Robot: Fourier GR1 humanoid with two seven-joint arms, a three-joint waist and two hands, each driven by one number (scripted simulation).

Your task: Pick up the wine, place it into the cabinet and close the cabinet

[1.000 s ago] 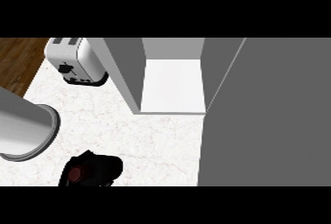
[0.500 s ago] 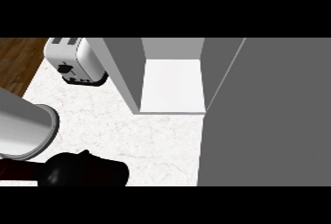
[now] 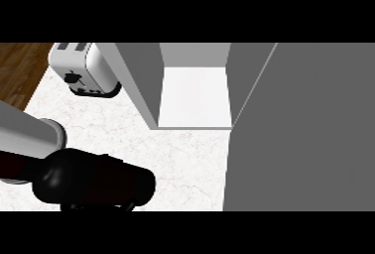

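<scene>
Wine shows as a nearly whole dark bottle at the near left edge of the view, above the counter. Its dark red neck runs into its black body. The body reads as one dark rounded mass with only bits of the black left hand showing at its near side, so most of the bottle is in view. A grey cylindrical object stands at the left edge, just beyond the wine and the hand.

The cabinet stands at the far side of the white marbled counter, well apart from the hand. It is open, and its pale inner floor is lit and bare. The cabinet door is a broad grey panel filling the right side of the view, swung out toward the near edge.

A silver toaster sits on the counter at the far left, just beside the cabinet's left wall. Beyond it, brown wooden floor shows at the far left corner.
</scene>
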